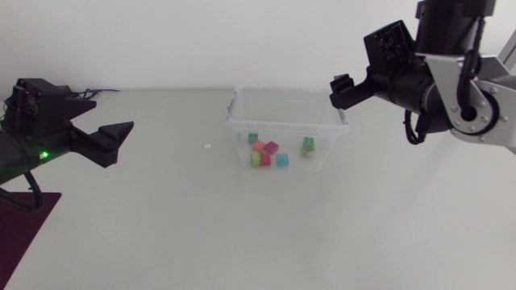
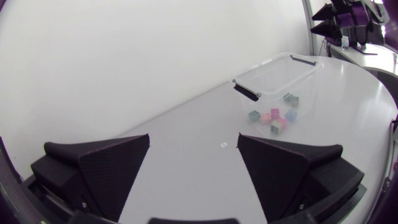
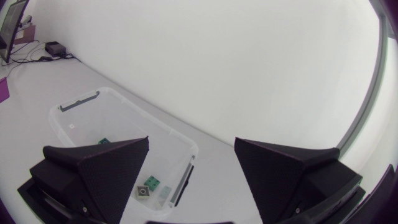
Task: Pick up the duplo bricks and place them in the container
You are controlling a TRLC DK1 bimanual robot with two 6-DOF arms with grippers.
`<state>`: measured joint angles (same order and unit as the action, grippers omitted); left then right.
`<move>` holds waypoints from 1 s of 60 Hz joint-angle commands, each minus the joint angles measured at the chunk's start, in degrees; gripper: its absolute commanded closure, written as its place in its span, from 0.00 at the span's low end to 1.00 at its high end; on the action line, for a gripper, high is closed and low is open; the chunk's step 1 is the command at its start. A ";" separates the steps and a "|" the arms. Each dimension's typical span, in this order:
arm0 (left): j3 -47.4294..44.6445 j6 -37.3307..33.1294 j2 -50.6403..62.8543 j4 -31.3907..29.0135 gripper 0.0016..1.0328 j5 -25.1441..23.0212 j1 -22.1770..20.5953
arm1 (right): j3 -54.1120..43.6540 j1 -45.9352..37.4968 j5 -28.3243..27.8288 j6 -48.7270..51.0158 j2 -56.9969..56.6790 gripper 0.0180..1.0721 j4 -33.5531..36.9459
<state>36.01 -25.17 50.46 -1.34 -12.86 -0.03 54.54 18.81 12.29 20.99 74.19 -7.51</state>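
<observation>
Eight small duplo bricks (image 1: 265, 159) lie in one clear plastic container (image 1: 286, 126), all on its floor. Six sit bunched together toward the left: green, orange, magenta, lime, pink and light blue. Two greenish ones (image 1: 309, 147) lie a little apart, nearer the right end wall. The container is a lidless rectangular box with a handle at each short end. It stands on a white table (image 1: 161, 225), toward the far side and near the middle.

The right gripper (image 1: 339, 90) hangs above the container's right end. Its two black wedge fingers are spread wide with nothing between them. The left gripper (image 1: 121, 143) is well apart from the container, out at the table's left side. Its fingers are likewise spread and hold nothing. One tiny pale mark (image 1: 207, 147) sits on the table between the left gripper and the container.
</observation>
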 commanded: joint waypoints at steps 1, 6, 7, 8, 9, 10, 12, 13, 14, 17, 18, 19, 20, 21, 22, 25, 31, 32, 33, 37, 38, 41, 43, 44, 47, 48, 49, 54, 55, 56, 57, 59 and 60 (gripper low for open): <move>-2.70 1.70 -2.20 0.90 0.04 0.73 0.56 | -4.01 0.09 1.33 0.28 -3.88 0.05 -1.02; -3.93 1.79 -3.70 1.17 0.04 1.35 1.09 | -7.26 -0.35 1.86 0.72 -7.84 0.05 -1.90; -4.10 1.79 -3.79 1.26 0.04 1.44 1.18 | -7.96 -0.44 1.86 0.80 -8.63 0.05 -2.25; -4.37 1.79 -4.14 1.52 0.04 1.44 1.35 | -8.58 -0.53 1.86 0.80 -9.42 0.05 -2.34; -4.98 1.88 -4.84 2.14 0.04 1.44 1.97 | -9.28 -0.61 1.94 0.89 -10.38 0.05 -2.34; -5.34 1.88 -5.19 2.40 0.04 1.44 2.14 | -9.90 -0.79 2.03 0.89 -11.26 0.05 -2.34; -5.77 1.88 -5.72 2.75 0.04 1.44 2.85 | -10.86 -0.79 2.38 1.15 -12.58 0.05 -2.34; -6.13 1.97 -6.25 3.19 0.04 1.44 3.28 | -11.39 -0.79 2.47 1.15 -13.46 0.05 -2.25; -6.48 2.23 -6.60 3.54 0.04 1.44 3.64 | -11.74 -0.88 2.47 1.15 -14.08 0.05 -2.16; -7.27 2.67 -7.39 4.24 0.04 1.44 4.43 | -12.71 -1.05 2.47 1.15 -16.19 0.05 -1.46; -7.53 2.67 -7.57 4.33 0.04 1.44 4.69 | -13.15 -1.14 2.56 1.15 -17.15 0.05 -1.19; -7.71 2.76 -7.83 4.42 0.04 1.44 4.95 | -13.50 -1.32 2.65 1.15 -17.77 0.05 -1.11; -7.97 2.93 -8.09 4.60 0.04 1.44 5.22 | -13.85 -1.49 2.65 1.15 -18.38 0.05 -1.02; -8.24 3.20 -8.45 4.77 0.04 1.44 5.48 | -14.20 -1.67 2.73 1.15 -19.17 0.05 -0.84; -8.41 3.20 -8.53 4.86 0.04 1.44 5.66 | -14.64 -1.84 2.65 1.15 -20.05 0.05 -0.84; -9.91 3.28 -10.20 5.91 0.04 1.44 6.71 | -16.66 -2.81 2.73 1.15 -23.04 0.05 -1.02; -11.93 4.16 -13.19 7.14 0.04 1.44 8.12 | -19.92 -3.60 2.73 1.42 -27.96 0.05 -1.28; -12.19 4.69 -13.81 7.14 0.04 1.44 8.38 | -20.44 -3.69 2.73 1.59 -28.84 0.05 -1.28; -12.37 5.30 -14.33 7.14 0.04 1.44 8.65 | -20.97 -3.78 2.73 1.86 -29.72 0.05 -1.19; -13.51 7.41 -16.53 7.50 0.04 1.44 9.44 | -22.73 -4.22 2.82 2.56 -32.53 0.05 -0.84; -13.77 7.59 -17.15 7.50 0.04 1.44 9.61 | -23.17 -4.31 2.82 2.65 -33.41 0.05 -0.84; -14.65 7.68 -18.82 7.58 0.04 1.44 9.88 | -24.75 -4.75 2.82 2.74 -35.70 0.05 -0.75; -15.18 7.68 -19.96 7.50 0.04 1.44 9.88 | -25.72 -5.01 2.82 2.82 -37.19 0.05 -0.75; -15.53 7.68 -20.49 7.50 0.04 1.44 9.88 | -26.24 -5.18 2.82 2.91 -37.98 0.05 -0.58; -16.59 7.77 -22.33 7.50 0.04 1.44 9.88 | -27.56 -5.36 2.82 2.82 -40.53 0.05 0.21; -16.85 7.77 -22.95 7.50 0.04 1.44 9.88 | -28.00 -5.45 3.00 2.82 -41.23 0.05 0.30; -17.02 7.85 -23.30 7.50 0.04 1.44 9.88 | -28.53 -5.45 3.17 2.82 -41.94 0.05 0.39; -18.44 8.82 -25.85 7.52 0.04 1.56 9.77 | -30.55 -5.59 3.53 2.57 -45.93 0.05 1.33; -18.74 9.10 -26.26 7.41 0.04 1.75 9.61 | -30.95 -5.81 3.26 2.17 -46.41 0.05 1.44; -19.07 9.41 -26.73 7.30 0.04 1.96 9.42 | -31.40 -6.06 2.97 1.73 -46.94 0.04 1.55; -19.34 9.66 -27.11 7.20 0.04 2.14 9.27 | -31.77 -6.27 2.72 1.37 -47.38 0.04 1.65; -19.98 10.25 -27.99 6.98 0.04 2.54 8.92 | -32.64 -6.74 2.15 0.52 -48.40 0.04 1.87; -20.28 10.53 -28.42 6.87 0.04 2.74 8.75 | -33.06 -6.97 1.88 0.11 -48.89 0.04 1.98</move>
<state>18.06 -17.37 24.01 5.08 -11.00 9.26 24.16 12.93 14.72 22.48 27.51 -6.41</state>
